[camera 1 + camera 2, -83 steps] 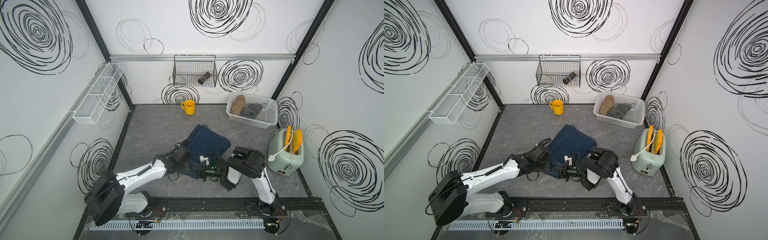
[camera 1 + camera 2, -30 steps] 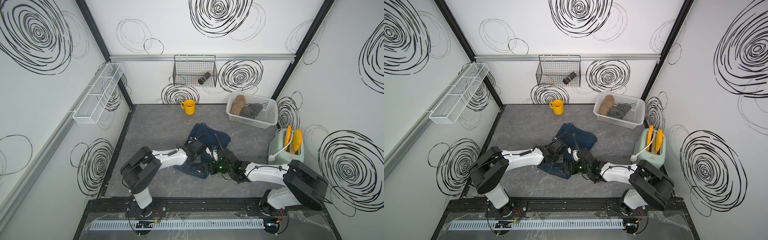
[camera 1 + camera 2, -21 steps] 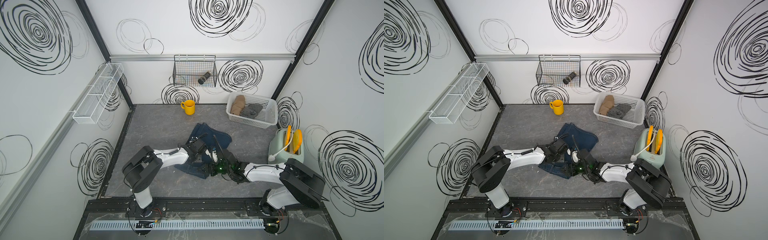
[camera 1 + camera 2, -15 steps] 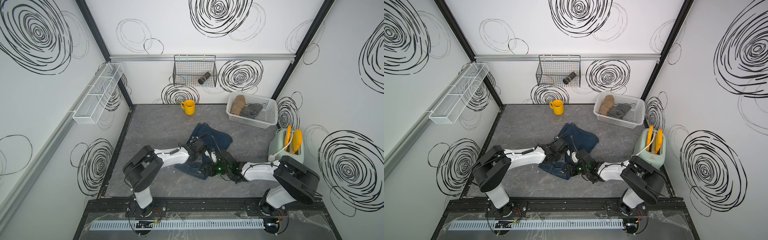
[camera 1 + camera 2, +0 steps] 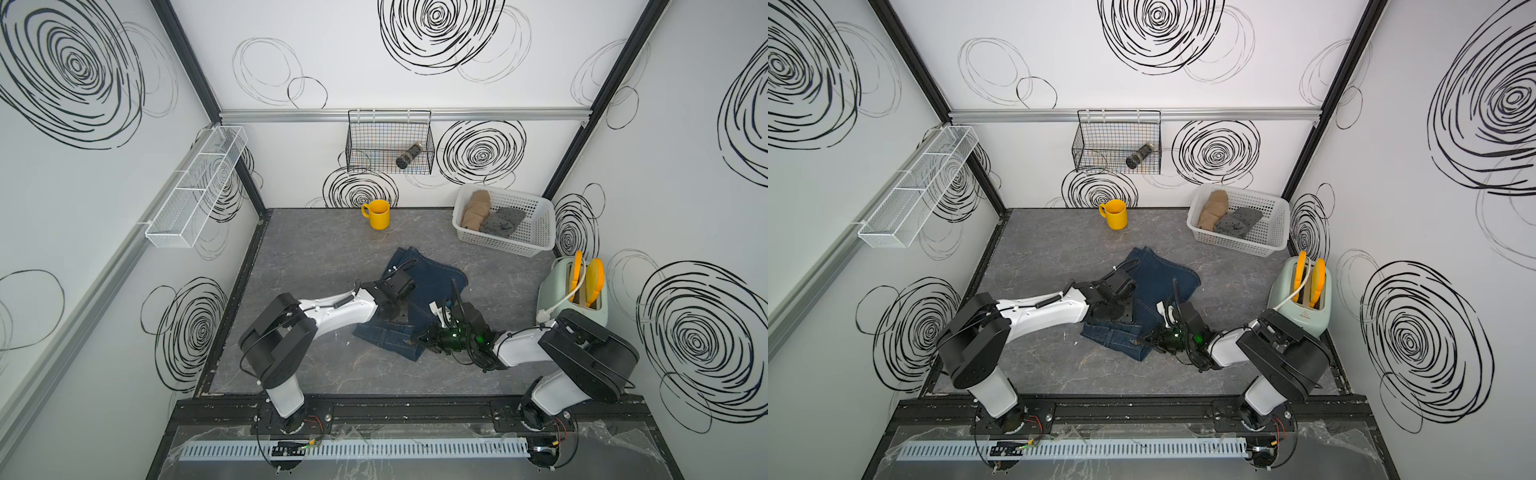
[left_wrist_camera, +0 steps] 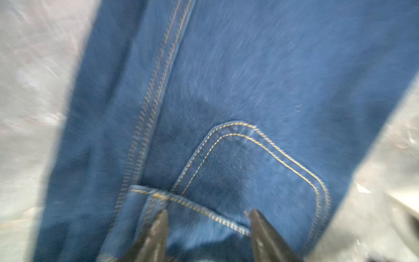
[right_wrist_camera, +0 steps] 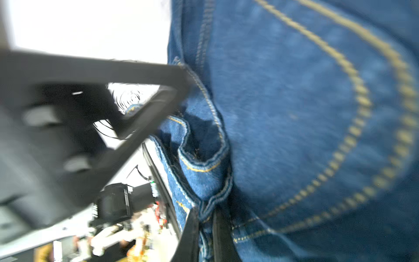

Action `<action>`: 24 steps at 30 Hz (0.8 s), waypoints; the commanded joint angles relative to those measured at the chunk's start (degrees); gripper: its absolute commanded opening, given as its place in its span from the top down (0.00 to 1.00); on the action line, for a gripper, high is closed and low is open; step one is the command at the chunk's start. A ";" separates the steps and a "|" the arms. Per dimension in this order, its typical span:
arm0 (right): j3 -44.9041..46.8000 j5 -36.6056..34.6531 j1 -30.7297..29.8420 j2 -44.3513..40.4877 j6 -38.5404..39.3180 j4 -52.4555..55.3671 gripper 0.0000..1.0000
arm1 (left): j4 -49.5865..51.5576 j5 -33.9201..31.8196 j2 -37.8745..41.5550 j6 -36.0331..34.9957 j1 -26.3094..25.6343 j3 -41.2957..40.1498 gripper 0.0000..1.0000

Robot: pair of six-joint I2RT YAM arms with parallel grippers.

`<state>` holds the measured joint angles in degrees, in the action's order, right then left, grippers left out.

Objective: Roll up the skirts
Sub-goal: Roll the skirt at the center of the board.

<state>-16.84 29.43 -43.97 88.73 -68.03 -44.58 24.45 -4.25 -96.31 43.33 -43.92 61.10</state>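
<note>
Inspecting the denim skirt point(image 5: 436, 278), we find right gripper point(image 7: 205, 215) jaws clenched on its hem, left gripper point(image 6: 208, 213) jaws released above it.

Table point(image 5: 316, 257) layout. Denim skirt point(image 5: 432, 282) at centre; mug point(image 5: 379, 215) behind it; basket point(image 5: 536, 232) at rear right (two rolled skirts point(image 5: 476, 209) inside, side by side); toaster point(image 5: 550, 286) before the basket, right of the skirt.

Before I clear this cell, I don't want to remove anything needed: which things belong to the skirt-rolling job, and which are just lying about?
Job: denim skirt; tan skirt and dotted grey skirt, both in the white basket.
Lying about: yellow mug; toaster; wire basket with jar; white mesh shelf.
</note>
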 commanded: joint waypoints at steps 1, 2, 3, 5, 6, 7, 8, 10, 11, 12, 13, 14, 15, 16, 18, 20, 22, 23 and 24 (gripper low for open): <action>2.77 0.59 1.04 0.06 -8.45 -3.60 1.00 | 4.14 1.04 5.70 -1.26 3.95 3.61 0.30; 3.23 0.33 1.40 -0.01 -9.16 -3.69 1.00 | 4.66 1.35 7.03 -1.43 4.93 3.61 0.28; 3.47 -0.09 1.59 -0.25 -9.59 -3.32 1.00 | 4.94 1.78 8.32 -1.72 5.70 3.23 0.27; 4.00 -1.46 1.69 -1.43 -10.50 -2.00 1.00 | 5.26 2.97 12.01 -2.10 7.19 1.39 0.24; 4.13 -2.09 1.65 -2.04 -10.90 -1.44 1.00 | 5.07 4.00 13.81 -1.96 7.80 -0.10 0.24; 4.33 -2.91 1.74 -2.80 -11.49 -0.32 1.00 | 4.23 6.02 15.97 -1.62 8.41 -2.29 0.24; 4.84 -3.95 1.78 -3.58 -12.46 0.10 1.00 | 2.99 8.24 18.82 -1.07 8.67 -5.07 0.23; 5.90 -5.60 1.95 -4.69 -14.66 0.04 1.00 | 0.78 11.52 23.61 1.24 8.34 -10.59 0.23; 6.14 -5.99 2.11 -4.97 -15.66 -0.07 1.00 | -0.66 13.82 26.01 2.81 7.85 -13.60 0.23; 6.20 -5.98 2.28 -5.01 -16.30 0.01 1.00 | -1.67 15.41 27.87 4.67 7.37 -15.92 0.23; 6.09 -5.96 2.46 -4.84 -17.09 0.00 1.00 | -2.82 16.80 29.86 7.47 6.72 -18.60 0.22; 5.95 -5.77 2.63 -4.37 -17.91 -0.27 1.00 | -4.79 18.01 32.14 11.01 5.77 -21.11 0.21; 5.82 -5.57 2.73 -3.86 -18.56 -0.68 1.00 | -7.31 19.58 33.66 14.87 5.21 -23.98 0.20; 5.72 -5.22 2.90 -3.05 -19.29 -1.40 1.00 | -11.04 21.69 35.35 19.28 4.71 -27.53 0.19; 5.80 -4.30 3.18 -1.07 -20.78 -3.26 1.00 | -18.05 22.79 37.88 27.26 2.79 -33.31 0.19; 6.16 -3.60 3.17 0.83 -22.75 -5.51 1.00 | -23.65 21.07 40.02 34.34 0.08 -37.98 0.19; 6.72 -3.57 3.10 1.62 -23.95 -6.40 1.00 | -26.10 18.77 41.35 38.55 -1.39 -40.72 0.19; 7.03 -3.80 3.07 1.52 -24.29 -6.09 1.00 | -27.02 17.68 41.82 40.26 -1.91 -42.02 0.20; 7.53 -4.06 3.02 1.34 -24.59 -5.82 1.00 | -28.16 17.13 42.02 41.64 -2.19 -43.00 0.21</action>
<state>-11.05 27.35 -41.25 88.75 -89.10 -51.37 6.70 14.74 -55.77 73.58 -45.23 19.70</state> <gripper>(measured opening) 0.103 0.800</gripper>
